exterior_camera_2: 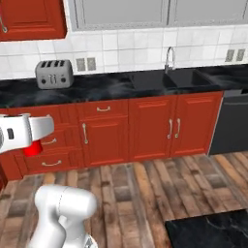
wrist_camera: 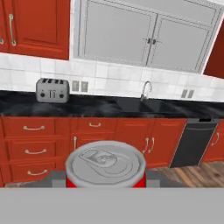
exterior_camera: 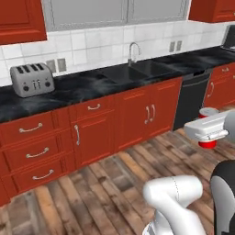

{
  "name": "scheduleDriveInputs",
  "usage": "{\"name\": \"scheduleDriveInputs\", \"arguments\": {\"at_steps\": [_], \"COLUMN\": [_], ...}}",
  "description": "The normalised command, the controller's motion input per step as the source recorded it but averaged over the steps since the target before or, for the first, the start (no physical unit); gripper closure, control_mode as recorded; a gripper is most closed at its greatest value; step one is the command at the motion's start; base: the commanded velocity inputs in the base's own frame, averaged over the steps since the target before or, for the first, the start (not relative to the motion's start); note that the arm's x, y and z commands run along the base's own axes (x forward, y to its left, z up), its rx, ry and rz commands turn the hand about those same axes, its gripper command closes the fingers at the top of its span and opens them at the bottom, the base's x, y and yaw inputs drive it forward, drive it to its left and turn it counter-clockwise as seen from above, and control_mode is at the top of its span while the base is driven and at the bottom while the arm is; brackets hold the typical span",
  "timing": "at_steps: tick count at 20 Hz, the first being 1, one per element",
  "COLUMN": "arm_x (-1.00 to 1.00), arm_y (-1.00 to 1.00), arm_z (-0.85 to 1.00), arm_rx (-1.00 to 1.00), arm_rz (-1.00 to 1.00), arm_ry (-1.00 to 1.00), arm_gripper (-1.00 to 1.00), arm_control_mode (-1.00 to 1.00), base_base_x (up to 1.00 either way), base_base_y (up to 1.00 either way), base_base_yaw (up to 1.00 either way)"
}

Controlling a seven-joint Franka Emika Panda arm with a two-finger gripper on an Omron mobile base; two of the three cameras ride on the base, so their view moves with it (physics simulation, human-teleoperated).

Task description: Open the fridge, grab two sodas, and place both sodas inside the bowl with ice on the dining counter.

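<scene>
The soda (wrist_camera: 105, 165) sits between the fingers, carried in mid-air above the wood floor (exterior_camera: 105, 188) — probably so the base can drive it toward the dining table, whose black corner (exterior_camera_2: 208, 232) shows at the lower right of the right base view. The wall of red cabinets (exterior_camera: 133, 114), then the sink (exterior_camera: 137, 69) and toaster (exterior_camera: 32, 79), lie well ahead. The gripper (exterior_camera: 207, 137) pinches the can. The hand view shows its pale top and pull-tab — the right base view shows just a red sliver.
</scene>
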Motion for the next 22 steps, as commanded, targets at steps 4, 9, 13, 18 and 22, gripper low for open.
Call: {"name": "scheduleDriveInputs", "arguments": {"at_steps": [4,9,13,18,22], "arm_x": [0.0,0.0,0.0,0.0,0.0], "arm_y": [0.0,0.0,0.0,0.0,0.0], "arm_z": [0.0,0.0,0.0,0.0,0.0], "arm_rx": [0.0,0.0,0.0,0.0,0.0], "arm_rz": [0.0,0.0,0.0,0.0,0.0], "arm_ry": [0.0,0.0,0.0,0.0,0.0], "arm_gripper": [1.0,1.0,1.0,1.0,1.0], "arm_control_mode": [1.0,1.0,1.0,1.0,1.0], "base_base_x": [0.82,0.56,0.46,0.43,0.47], "base_base_y": [0.0,0.0,0.0,0.0,0.0], "base_base_yaw": [-0.44,-0.55,-0.59,-0.6,-0.59]}}
